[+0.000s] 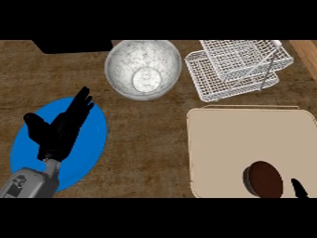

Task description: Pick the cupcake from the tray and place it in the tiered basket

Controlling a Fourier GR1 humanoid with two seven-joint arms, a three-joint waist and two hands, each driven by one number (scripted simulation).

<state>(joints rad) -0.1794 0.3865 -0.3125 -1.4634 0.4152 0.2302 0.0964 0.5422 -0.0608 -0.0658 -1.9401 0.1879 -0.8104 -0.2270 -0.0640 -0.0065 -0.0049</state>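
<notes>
the cupcake (263, 179) sat on the beige tray (243, 135), down near the tray's lower edge, dark brown top facing up, nothing gripping it. just beside the cupcake, on its right, a thin black tip of the right hand (299, 189) poked into view from the bottom; too little of it showed to tell whether it was open or curled, and it looked just short of touching the cupcake. above the tray stood the white wire tiered basket (236, 69), its two mesh levels stacked at an angle, well apart from the cupcake. to the left of the tray, a speckled grey bowl (143, 69) rested on the wooden counter (147, 153), level with the basket. further left of the tray, the left hand (59, 128) hovered over a blue plate (92, 139), fingers straight and spread, thumb out to the side, holding nothing, grey forearm coming up from the lower left. a black block (71, 45) sat at the counter's far edge, left of the bowl.
</notes>
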